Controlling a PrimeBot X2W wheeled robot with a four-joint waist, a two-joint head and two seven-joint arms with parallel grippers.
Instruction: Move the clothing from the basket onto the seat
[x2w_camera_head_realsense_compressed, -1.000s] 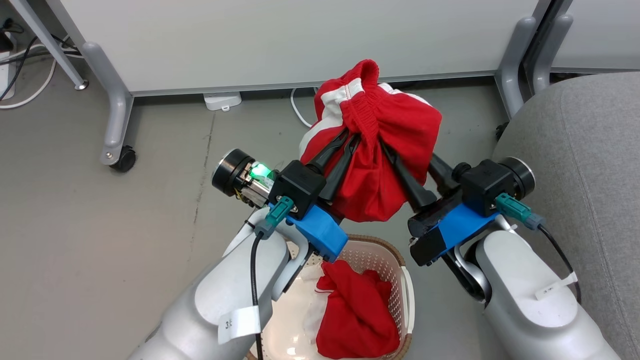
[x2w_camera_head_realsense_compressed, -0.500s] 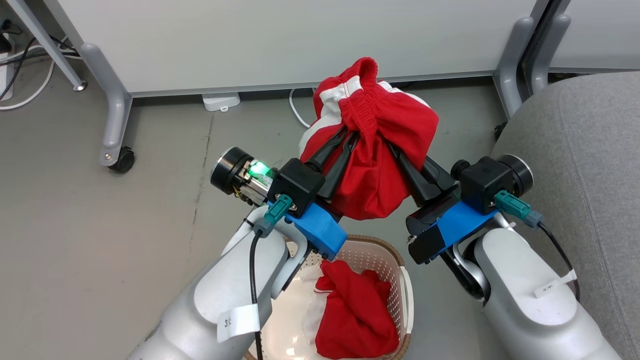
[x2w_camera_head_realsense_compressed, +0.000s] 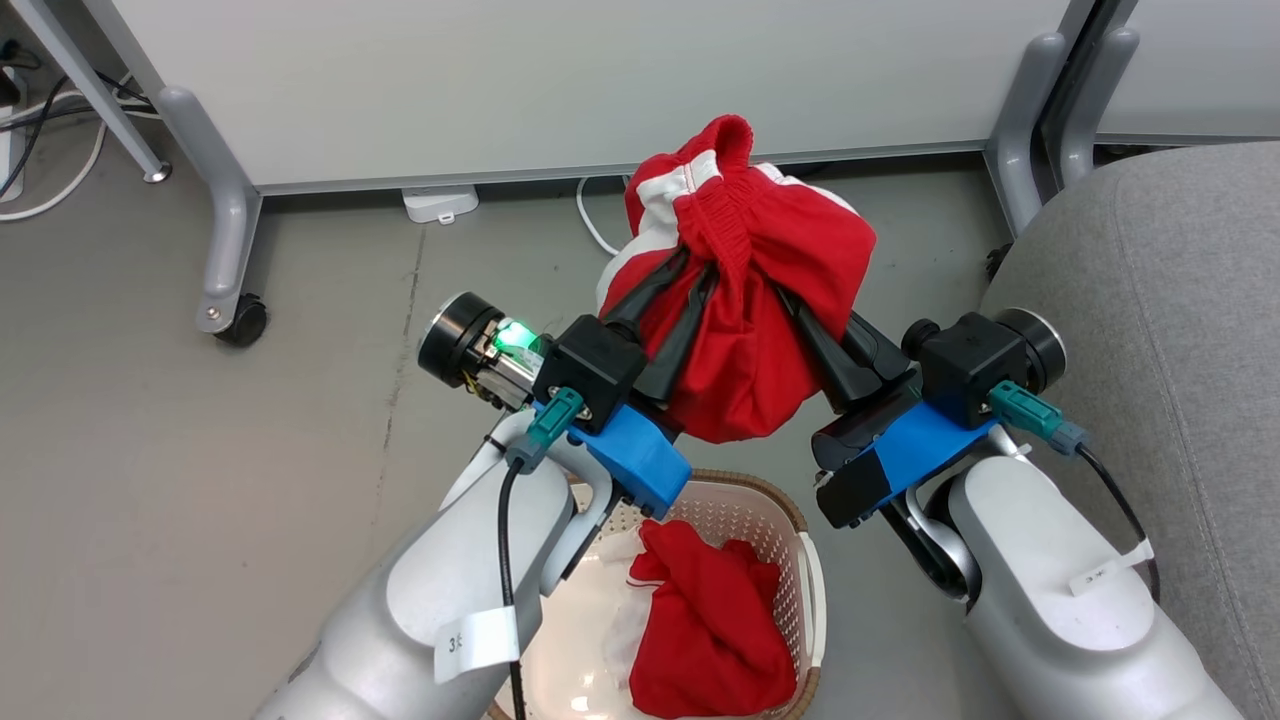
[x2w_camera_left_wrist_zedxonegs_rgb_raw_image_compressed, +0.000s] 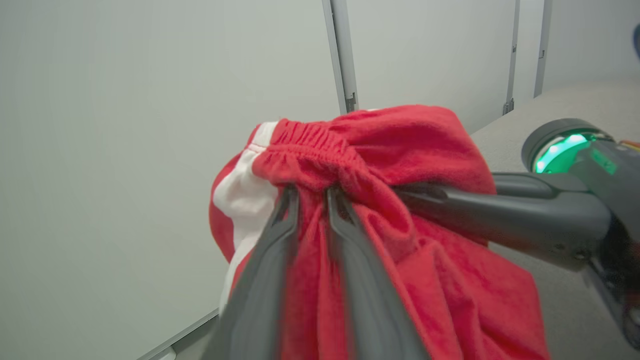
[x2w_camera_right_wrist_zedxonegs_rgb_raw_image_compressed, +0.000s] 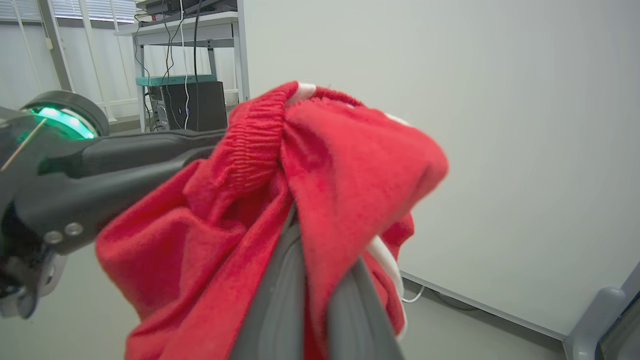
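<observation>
- The left forearm (x2w_camera_head_realsense_compressed: 450, 600) and right forearm (x2w_camera_head_realsense_compressed: 1060, 600) rise from the bottom of the head view. They are smooth pale-grey shells, each with a blue plastic bracket and a black block at the wrist.
- Below and between them the laundry basket (x2w_camera_head_realsense_compressed: 775, 492) stands on the floor. It is cream plastic with perforated walls and a brown braided-look rim.
- Inside it lies a second red garment (x2w_camera_head_realsense_compressed: 715, 630), soft and crumpled, heaped toward the basket's right side with a little white trim showing.
- Above the basket and clear of its rim, the left claw (x2w_camera_head_realsense_compressed: 700, 270) is clamped on the red shorts (x2w_camera_head_realsense_compressed: 745, 360). Its two long, dark, tapering fingers lie close together, pinching a fold of cloth just under the gathered elastic waistband.
- The right claw (x2w_camera_head_realsense_compressed: 795, 300) comes in from the opposite side and is also closed on the same bunch, with cloth between its fingers and the tips buried under fabric. The two claws meet at nearly one spot.
- The shorts hang as a rounded, fleecy bundle. The waistband and a white side stripe sit on top, and the loose red bulk sags between the two pairs of fingers.
- To the right is the couch seat (x2w_camera_head_realsense_compressed: 1180, 330), grey woven upholstery with a rounded edge and a seam line. The shorts are apart from it, off its left side.
- Farther off are the matte grey floor (x2w_camera_head_realsense_compressed: 200, 450), a grey metal leg on a black caster (x2w_camera_head_realsense_compressed: 243, 322), a white cable (x2w_camera_head_realsense_compressed: 592, 225) and a plain white partition panel (x2w_camera_head_realsense_compressed: 600, 80).
</observation>
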